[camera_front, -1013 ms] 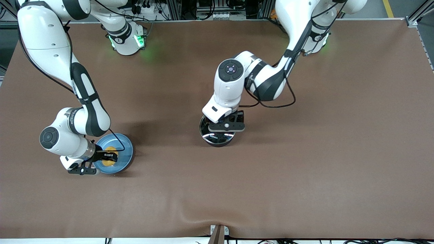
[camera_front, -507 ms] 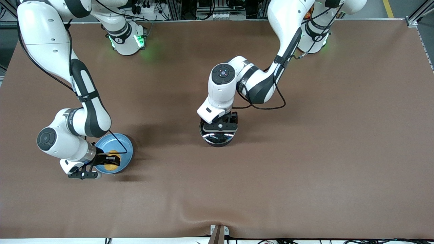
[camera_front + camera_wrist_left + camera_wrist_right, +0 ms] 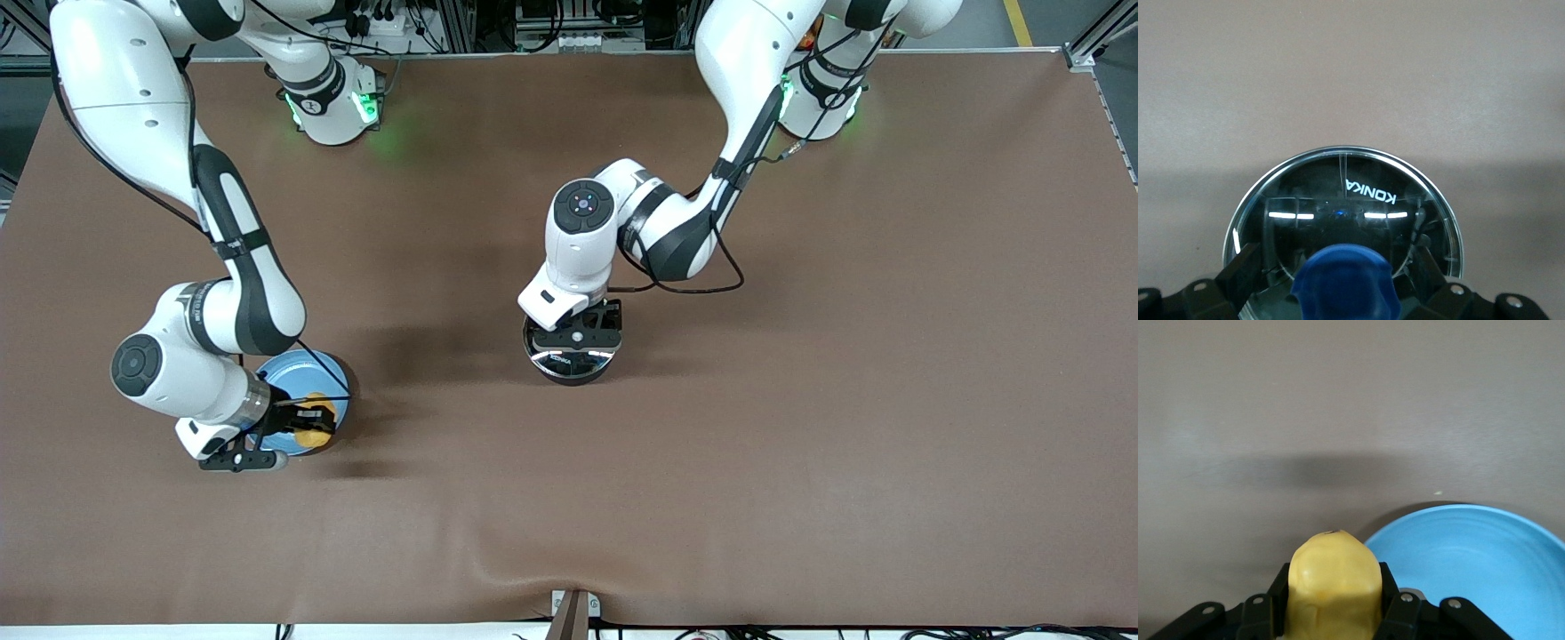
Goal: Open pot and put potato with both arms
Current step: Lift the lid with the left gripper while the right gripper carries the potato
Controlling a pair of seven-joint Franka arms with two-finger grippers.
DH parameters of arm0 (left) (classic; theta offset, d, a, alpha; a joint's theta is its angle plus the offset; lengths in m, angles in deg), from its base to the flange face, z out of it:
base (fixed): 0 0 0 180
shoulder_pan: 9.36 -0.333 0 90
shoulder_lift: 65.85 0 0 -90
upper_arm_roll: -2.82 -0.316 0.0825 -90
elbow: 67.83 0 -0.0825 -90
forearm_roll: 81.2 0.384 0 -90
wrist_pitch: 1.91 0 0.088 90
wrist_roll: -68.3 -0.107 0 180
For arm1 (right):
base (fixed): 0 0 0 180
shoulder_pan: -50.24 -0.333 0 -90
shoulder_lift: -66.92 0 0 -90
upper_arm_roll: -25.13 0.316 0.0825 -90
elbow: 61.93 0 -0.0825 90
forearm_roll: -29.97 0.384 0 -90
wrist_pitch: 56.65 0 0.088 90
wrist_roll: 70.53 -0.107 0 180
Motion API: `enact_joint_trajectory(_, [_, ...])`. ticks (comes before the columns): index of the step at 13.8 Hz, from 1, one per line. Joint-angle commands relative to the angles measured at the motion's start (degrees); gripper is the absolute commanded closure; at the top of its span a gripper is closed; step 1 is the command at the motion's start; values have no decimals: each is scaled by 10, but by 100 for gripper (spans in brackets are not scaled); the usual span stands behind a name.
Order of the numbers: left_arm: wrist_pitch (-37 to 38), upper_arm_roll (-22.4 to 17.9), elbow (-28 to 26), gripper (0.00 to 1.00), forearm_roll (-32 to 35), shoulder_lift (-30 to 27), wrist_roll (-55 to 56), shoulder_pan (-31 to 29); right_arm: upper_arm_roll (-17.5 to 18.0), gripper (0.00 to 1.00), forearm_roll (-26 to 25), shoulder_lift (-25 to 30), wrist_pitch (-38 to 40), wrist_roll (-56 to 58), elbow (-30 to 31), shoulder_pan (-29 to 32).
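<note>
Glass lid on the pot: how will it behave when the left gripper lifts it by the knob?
Probably rigid: the glass lid looks hard and metal-rimmed. Likely fragile if dropped. With the left gripper straddling only the rounded blue knob, it may swing or tilt. The right gripper holds the potato.

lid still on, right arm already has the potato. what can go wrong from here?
1. The lid still covers the pot. If the right gripper brings the potato over too soon, it meets glass.
2. The left gripper stands open around the blue knob; lifting before it shuts leaves the lid behind.
3. The potato is pinched only at its sides and may slip over the plate.
</note>
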Motion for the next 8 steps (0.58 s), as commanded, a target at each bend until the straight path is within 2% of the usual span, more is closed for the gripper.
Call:
enact_joint_trajectory(1, [-8, -6, 10, 0, -6, 11, 7, 11, 3, 100, 13, 23, 11, -40, 5, -19])
enact_joint_trajectory(4, [-8, -5, 9, 0, -8, 8, 7, 10, 3, 100, 13, 27, 28, -99, -5, -49])
enact_joint_trajectory(6, [-8, -6, 9, 52, -7, 9, 0, 10, 3, 100, 13, 27, 63, -129, -28, -57])
enact_joint_trajectory(7, [-8, -5, 9, 66, -7, 9, -1, 10, 3, 100, 13, 27, 74, -138, -35, -61])
enact_joint_trajectory(8, [-8, -5, 9, 74, -8, 9, -1, 10, 3, 100, 14, 27, 77, -149, -40, -67])
